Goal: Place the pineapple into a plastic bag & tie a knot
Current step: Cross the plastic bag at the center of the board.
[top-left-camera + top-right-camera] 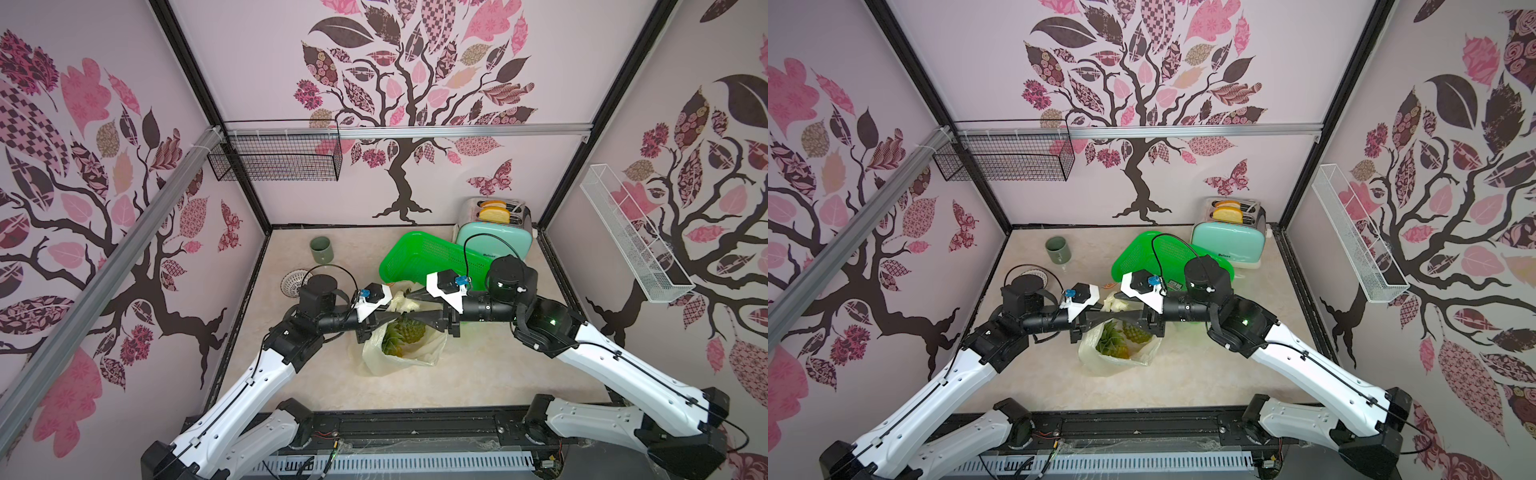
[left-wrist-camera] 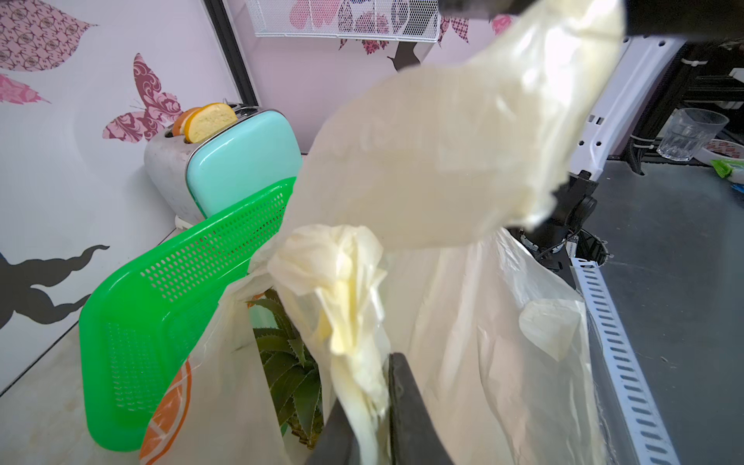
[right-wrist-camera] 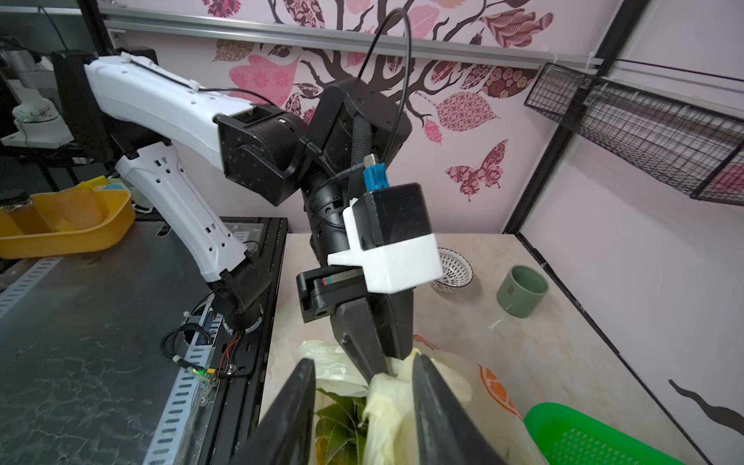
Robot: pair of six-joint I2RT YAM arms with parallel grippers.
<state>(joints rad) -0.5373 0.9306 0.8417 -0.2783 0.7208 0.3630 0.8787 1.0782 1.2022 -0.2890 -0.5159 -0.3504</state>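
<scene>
- Tying the straps is the step in hand, we judge. The pineapple (image 1: 405,332) already sits in the plastic bag (image 1: 419,353), which stands on the bench (image 1: 478,382) touching the green basket (image 1: 415,257), on the basket's side nearer the arm bases.
- The left hand (image 1: 395,319) is clenched on one twisted strap (image 2: 354,342), just above the bag's mouth.
- The right hand (image 1: 411,306) has its jaws apart, and the second strap (image 2: 443,153) lies loose against one finger, not pinched.
- We see no finished knot, and we cannot tell whether the straps are crossed.
- To do this well, we would hold the left strap taut and grasp the loose strap close to its root.
- We would then pass it around the held one and pull both ends apart evenly and low, so the thin film neither tears nor lifts the fruit.
- The bag's mouth gapes, with the leafy crown showing inside.
- The basket stands upright and holds nothing that we can see.
- Behind the basket, by the back wall, the toaster (image 1: 494,245) holds two bread slices (image 1: 494,214).
- Well apart from the basket, on the left arm's side, a green cup (image 1: 321,249) stands upright. We cannot make out anything in it.
</scene>
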